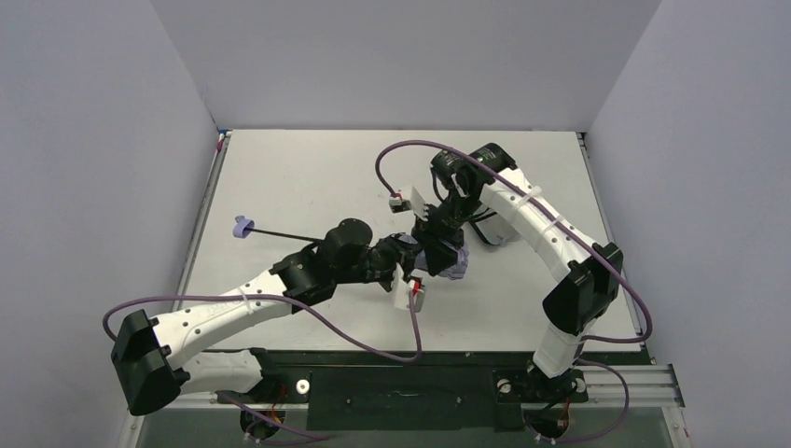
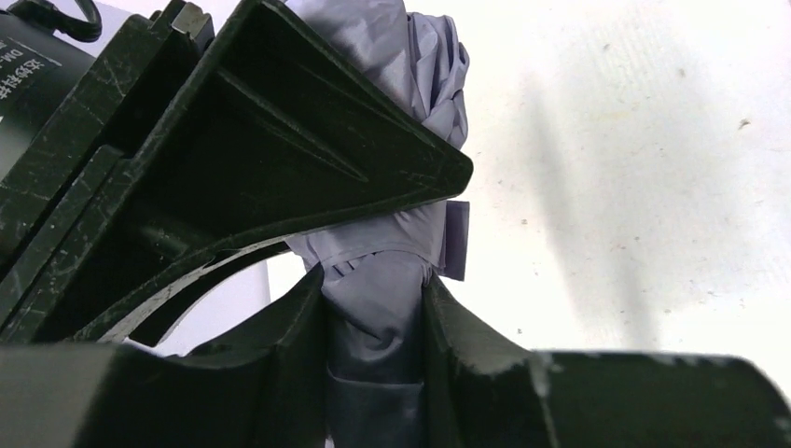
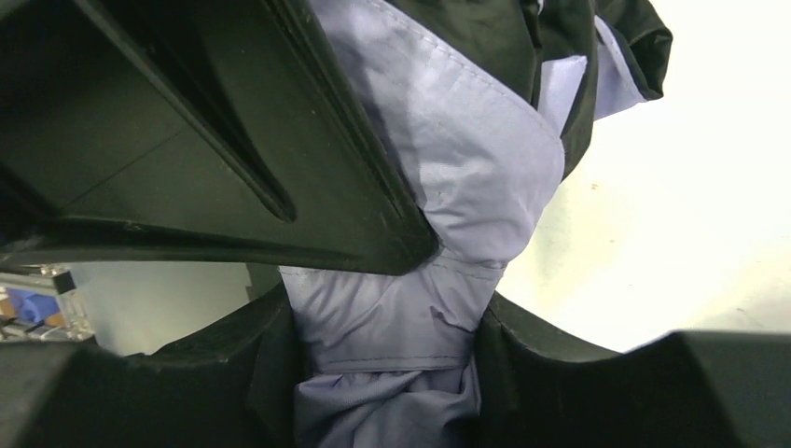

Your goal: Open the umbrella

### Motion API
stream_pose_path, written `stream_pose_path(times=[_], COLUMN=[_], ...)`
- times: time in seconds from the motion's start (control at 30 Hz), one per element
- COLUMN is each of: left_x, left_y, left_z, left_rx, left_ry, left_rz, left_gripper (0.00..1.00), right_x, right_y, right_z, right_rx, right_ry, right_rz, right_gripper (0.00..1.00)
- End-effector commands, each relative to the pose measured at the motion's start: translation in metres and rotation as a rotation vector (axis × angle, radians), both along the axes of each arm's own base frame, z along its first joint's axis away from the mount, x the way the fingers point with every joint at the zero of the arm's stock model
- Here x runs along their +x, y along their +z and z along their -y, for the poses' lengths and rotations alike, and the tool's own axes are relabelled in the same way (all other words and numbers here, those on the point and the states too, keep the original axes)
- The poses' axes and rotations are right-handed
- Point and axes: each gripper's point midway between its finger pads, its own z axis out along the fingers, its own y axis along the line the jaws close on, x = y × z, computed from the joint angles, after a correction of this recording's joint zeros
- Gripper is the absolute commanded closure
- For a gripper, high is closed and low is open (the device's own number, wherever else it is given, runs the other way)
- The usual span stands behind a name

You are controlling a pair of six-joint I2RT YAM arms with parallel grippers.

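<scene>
Plain pale grey walls (image 1: 373, 56) box in a white worktop (image 1: 308, 168) on three sides. The umbrella (image 1: 451, 261) is held up above the worktop's middle, its thin shaft (image 1: 280, 233) reaching left to the lavender knob (image 1: 242, 227). The left claw (image 2: 373, 313) is pinched narrow on the bunched lavender canopy. The right claw (image 3: 387, 327), just beside it, clamps the same bundle, its jaws kept apart by the cloth.

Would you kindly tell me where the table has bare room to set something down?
The table is bare at far left, between the back edge and the umbrella shaft, and at near right, between the canopy and the right arm. The middle is crowded: left fingers and right fingers both pinch the canopy.
</scene>
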Motion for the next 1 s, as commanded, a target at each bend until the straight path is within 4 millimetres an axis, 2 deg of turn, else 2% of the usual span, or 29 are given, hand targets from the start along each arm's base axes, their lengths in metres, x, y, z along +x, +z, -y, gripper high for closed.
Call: stream_pose_path(times=[0.0,0.03,0.07,0.1,0.17,0.2,0.23,0.27,0.3,0.33,0.37,0.4,0.43,0.47,0.5,0.53,0.57,0.6,0.63,0.67,0.7,0.73,0.77,0.8,0.97], left_x=[0.015,0.018,0.019,0.025,0.033,0.034,0.042,0.043,0.052,0.055,0.061,0.067,0.074,0.08,0.09,0.102,0.107,0.119,0.122,0.132,0.135,0.139,0.141,0.142,0.146], left_y=[-0.015,-0.011,-0.006,0.004,0.023,0.032,0.046,0.054,0.072,0.08,0.099,0.105,0.124,0.13,0.149,0.154,0.171,0.181,0.189,0.196,0.201,0.21,0.212,0.22,0.224], left_z=[-0.016,-0.015,-0.016,-0.015,-0.017,-0.019,-0.021,-0.023,-0.025,-0.027,-0.027,-0.029,-0.031,-0.033,-0.039,-0.045,-0.049,-0.058,-0.059,-0.067,-0.068,-0.074,-0.074,-0.075,-0.065], left_rx=[0.097,0.077,0.042,-0.009,-0.118,-0.175,-0.238,-0.296,-0.364,-0.425,-0.495,-0.546,-0.619,-0.674,-0.75,-0.82,-0.9,-0.961,-1.015,-1.07,-1.12,-1.169,-1.203,-1.231,-1.279], left_ry=[0.113,0.127,0.151,0.172,0.208,0.234,0.243,0.267,0.279,0.31,0.316,0.348,0.368,0.404,0.445,0.519,0.542,0.603,0.614,0.669,0.68,0.7,0.703,0.701,0.687], left_rz=[-0.037,-0.038,-0.069,-0.076,-0.131,-0.186,-0.203,-0.261,-0.263,-0.327,-0.307,-0.35,-0.337,-0.392,-0.379,-0.426,-0.462,-0.459,-0.494,-0.489,-0.517,-0.516,-0.55,-0.558,-0.67], left_gripper=[0.86,0.9,0.98,1.0,1.0,1.0,1.0,1.0,1.0,1.0,1.0,1.0,1.0,1.0,1.0,1.0,1.0,1.0,1.0,1.0,1.0,1.0,1.0,1.0,1.0], right_x=[-0.015,-0.014,-0.011,-0.003,0.019,0.035,0.05,0.069,0.08,0.104,0.114,0.135,0.144,0.159,0.164,0.174,0.175,0.179,0.177,0.181,0.176,0.177,0.173,0.17,0.159], right_y=[0.053,0.056,0.06,0.064,0.075,0.086,0.094,0.112,0.124,0.143,0.156,0.177,0.188,0.202,0.212,0.218,0.232,0.226,0.24,0.228,0.245,0.23,0.239,0.231,0.227], right_z=[-0.009,-0.009,-0.008,-0.007,-0.007,-0.011,-0.006,-0.009,-0.001,-0.002,0.007,0.011,0.021,0.025,0.033,0.039,0.042,0.045,0.048,0.049,0.051,0.049,0.05,0.042,0.01], right_rx=[0.164,0.166,0.171,0.166,0.187,0.234,0.248,0.317,0.344,0.413,0.45,0.511,0.549,0.603,0.63,0.662,0.709,0.713,0.769,0.774,0.847,0.842,0.882,0.876,0.902], right_ry=[0.067,0.062,0.055,0.019,-0.086,-0.131,-0.238,-0.29,-0.411,-0.472,-0.585,-0.656,-0.79,-0.869,-0.924,-1.003,-1.031,-1.105,-1.129,-1.201,-1.207,-1.253,-1.264,-1.257,-1.214], right_rz=[0.085,0.104,0.122,0.143,0.2,0.268,0.263,0.347,0.341,0.427,0.42,0.497,0.456,0.484,0.499,0.499,0.52,0.481,0.504,0.45,0.477,0.435,0.455,0.433,0.388], right_gripper=[0.8,0.67,0.61,0.51,0.41,0.38,0.34,0.32,0.29,0.27,0.26,0.25,0.25,0.26,0.28,0.32,0.36,0.46,0.5,0.51,0.49,0.44,0.42,0.41,0.4])
